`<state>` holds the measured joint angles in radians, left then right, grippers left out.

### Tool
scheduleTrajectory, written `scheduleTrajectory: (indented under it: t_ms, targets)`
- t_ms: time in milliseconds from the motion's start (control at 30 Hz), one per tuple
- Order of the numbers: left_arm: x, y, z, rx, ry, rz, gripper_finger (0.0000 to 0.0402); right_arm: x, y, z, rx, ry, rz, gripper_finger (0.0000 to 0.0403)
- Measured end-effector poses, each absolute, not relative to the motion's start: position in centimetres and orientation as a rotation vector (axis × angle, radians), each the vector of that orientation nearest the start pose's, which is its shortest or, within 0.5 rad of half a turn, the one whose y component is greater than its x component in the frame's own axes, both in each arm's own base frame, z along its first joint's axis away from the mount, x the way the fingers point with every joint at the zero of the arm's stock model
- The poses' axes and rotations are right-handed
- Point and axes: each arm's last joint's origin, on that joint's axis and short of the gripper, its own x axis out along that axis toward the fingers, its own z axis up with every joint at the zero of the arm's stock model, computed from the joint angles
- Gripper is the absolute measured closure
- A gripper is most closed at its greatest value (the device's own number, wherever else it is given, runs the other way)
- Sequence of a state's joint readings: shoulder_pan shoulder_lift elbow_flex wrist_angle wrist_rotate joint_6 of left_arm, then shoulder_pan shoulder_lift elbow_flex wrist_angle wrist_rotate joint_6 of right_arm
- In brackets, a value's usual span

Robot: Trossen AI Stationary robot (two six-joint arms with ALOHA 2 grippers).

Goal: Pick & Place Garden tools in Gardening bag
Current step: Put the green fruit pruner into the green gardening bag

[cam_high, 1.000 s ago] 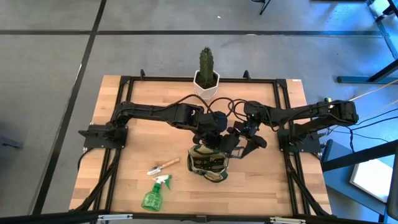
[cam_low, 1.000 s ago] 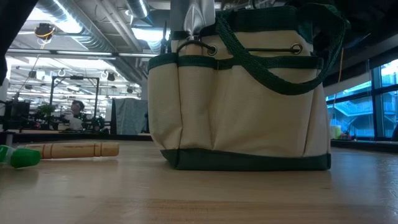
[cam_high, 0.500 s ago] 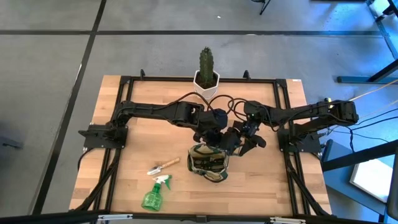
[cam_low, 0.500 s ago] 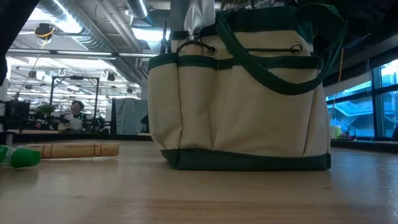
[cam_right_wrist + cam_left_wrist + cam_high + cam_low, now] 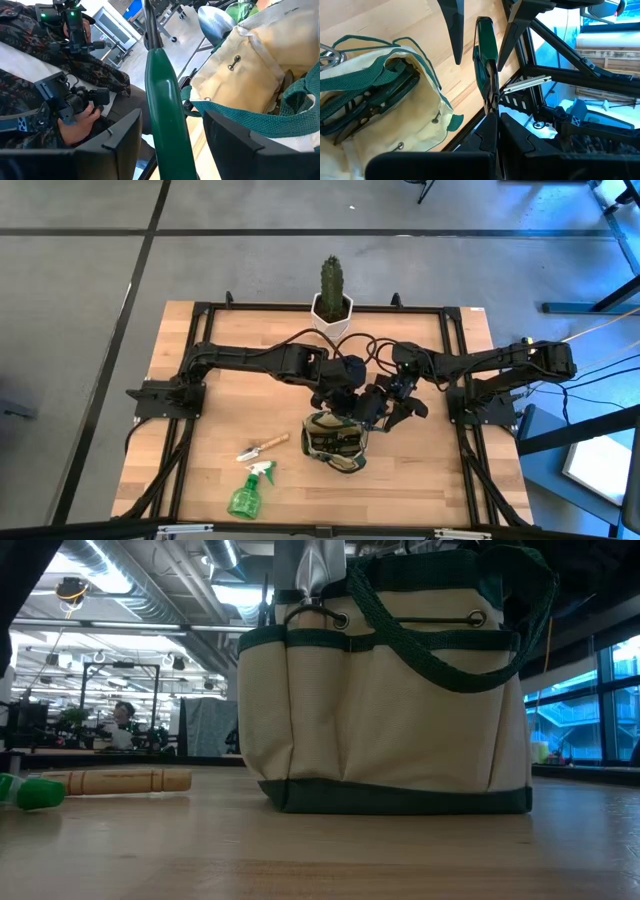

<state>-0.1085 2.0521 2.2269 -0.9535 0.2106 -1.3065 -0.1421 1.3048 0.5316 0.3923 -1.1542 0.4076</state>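
Left gripper [image 5: 491, 107] pinches the green-handled tool [image 5: 484, 50] — your right gripper [image 5: 167, 145] straddles it, fingers apart; close squarely, then release above the gardening bag [image 5: 335, 442].

Wooden table [image 5: 220, 410], gardening bag [image 5: 334, 446], trowel [image 5: 262, 447], spray bottle [image 5: 248, 491], potted cactus [image 5: 331, 298]

High view: both arms overlap above the gardening bag [image 5: 335, 445], hiding its far rim; claw tips there too small to resolve.

Low view: bag top and handle loops cut off by upper edge; spray bottle [image 5: 30, 791] cut off at left edge, only its green end shows. Wooden handle [image 5: 125, 781] visible, its metal end not.

Right wrist view: green-handled tool [image 5: 162, 100] runs off the lower edge; silver blade [image 5: 216, 20] partly behind bag cloth.
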Motion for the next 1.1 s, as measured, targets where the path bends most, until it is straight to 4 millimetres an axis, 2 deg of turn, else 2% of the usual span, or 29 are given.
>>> scheduleTrajectory:
  t_ms: [167,400,500,633,900,1100]
  targets:
    - [43.8,-5.4,37.2,-1.275,0.887,0.227,0.04,24.3,-0.8,20.1,0.624,0.524,0.912,0.0188]
    - [43.8,-5.2,37.2,-1.274,0.885,0.229,0.04,24.3,-0.8,20.3,0.616,0.513,0.94,0.015]
    - [43.8,-4.7,37.1,-1.266,0.878,0.241,0.04,24.4,-0.7,20.4,0.613,0.507,0.96,0.0155]
    - [43.7,-4.2,37.0,-1.26,0.897,0.252,0.04,24.4,-0.4,20.4,0.611,0.512,0.969,0.0197]
    - [43.7,-3.8,36.9,-1.25,0.906,0.241,0.0399,24.4,-0.3,20.4,0.627,0.523,0.967,0.0343]
    - [43.9,-3.9,37.2,-1.207,0.874,0.209,0.0395,24.3,-0.3,20.4,0.624,0.522,0.988,0.0351]
